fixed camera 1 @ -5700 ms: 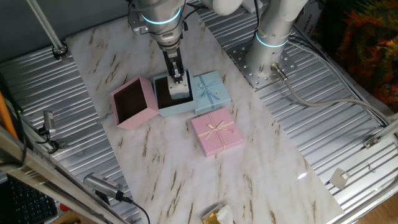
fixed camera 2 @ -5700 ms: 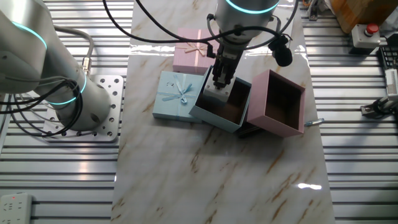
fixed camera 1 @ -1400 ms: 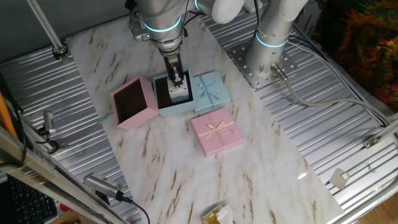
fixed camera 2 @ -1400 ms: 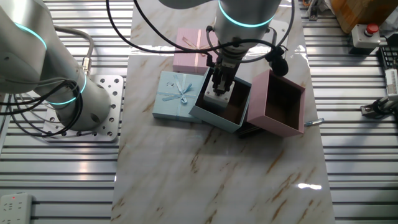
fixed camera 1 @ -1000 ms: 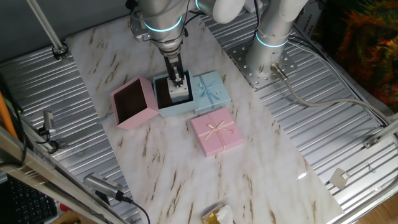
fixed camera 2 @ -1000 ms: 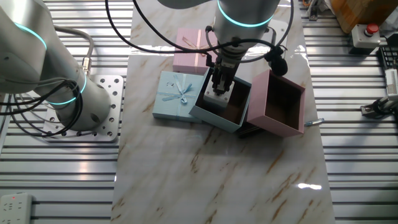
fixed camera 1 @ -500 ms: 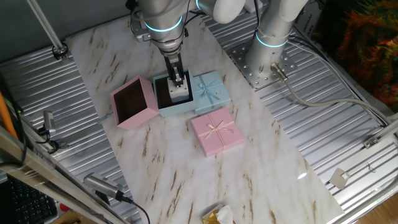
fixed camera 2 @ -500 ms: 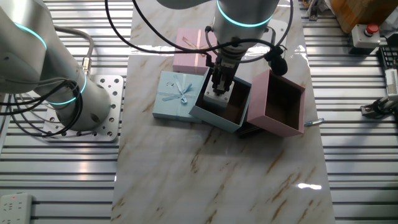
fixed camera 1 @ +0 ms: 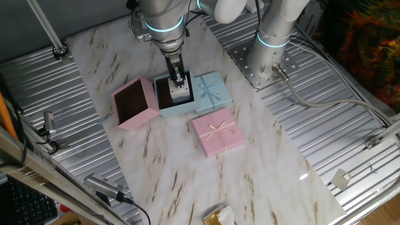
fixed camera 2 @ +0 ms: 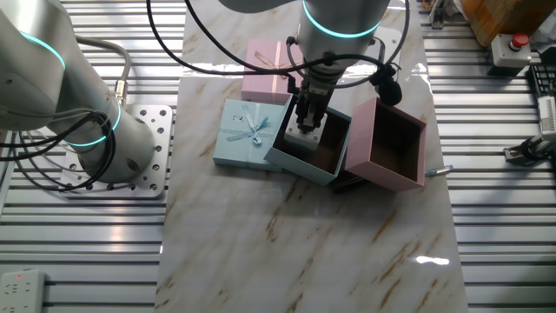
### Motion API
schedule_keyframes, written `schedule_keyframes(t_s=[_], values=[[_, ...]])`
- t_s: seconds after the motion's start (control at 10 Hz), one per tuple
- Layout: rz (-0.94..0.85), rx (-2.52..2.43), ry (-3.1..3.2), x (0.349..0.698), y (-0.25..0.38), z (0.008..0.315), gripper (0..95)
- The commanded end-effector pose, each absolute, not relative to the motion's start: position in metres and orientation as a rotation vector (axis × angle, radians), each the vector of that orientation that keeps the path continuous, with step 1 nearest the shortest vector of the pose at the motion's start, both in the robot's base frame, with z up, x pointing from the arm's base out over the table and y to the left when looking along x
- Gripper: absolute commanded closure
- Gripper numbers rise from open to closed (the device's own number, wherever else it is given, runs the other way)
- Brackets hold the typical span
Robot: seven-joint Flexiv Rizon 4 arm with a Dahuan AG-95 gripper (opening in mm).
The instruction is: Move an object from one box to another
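The object (fixed camera 1: 181,95), a small white block, is inside the light blue box (fixed camera 1: 178,110) at its corner nearest the bowed blue lid. In the other fixed view the object (fixed camera 2: 301,140) lies at the blue box's (fixed camera 2: 300,167) far left corner. My gripper (fixed camera 1: 179,80) holds the object, fingers pointing down and slightly apart. From the other side the gripper (fixed camera 2: 306,120) looks the same. The pink box (fixed camera 1: 141,117) stands tilted against the blue box, its brown inside bare; it shows at the right (fixed camera 2: 382,178) in the other fixed view.
A flat light blue lid with a bow (fixed camera 1: 211,90) lies beside the blue box, and a pink lid with a cream bow (fixed camera 1: 217,132) lies nearer the front. A second arm's base (fixed camera 1: 272,37) stands on the metal plate at the right. Ribbed metal surrounds the marble board.
Since the oldest frames my gripper has gone down a little, lowering the object in the blue box. Over the last second nothing has moved.
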State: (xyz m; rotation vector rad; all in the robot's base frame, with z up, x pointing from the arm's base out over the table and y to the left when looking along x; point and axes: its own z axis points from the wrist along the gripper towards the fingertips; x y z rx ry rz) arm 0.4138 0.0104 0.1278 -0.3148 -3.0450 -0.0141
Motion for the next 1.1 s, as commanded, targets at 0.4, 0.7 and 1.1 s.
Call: schedule_keyframes(t_s=[0.4, 0.7, 1.1], values=[[-0.014, -0.308, -3.045, 0.4138, 0.0102, 0.1277, 76.0], [-0.012, -0.305, -3.046, 0.4138, 0.0102, 0.1277, 76.0], [-0.009, -0.293, -3.049, 0.4138, 0.0102, 0.1277, 57.0]])
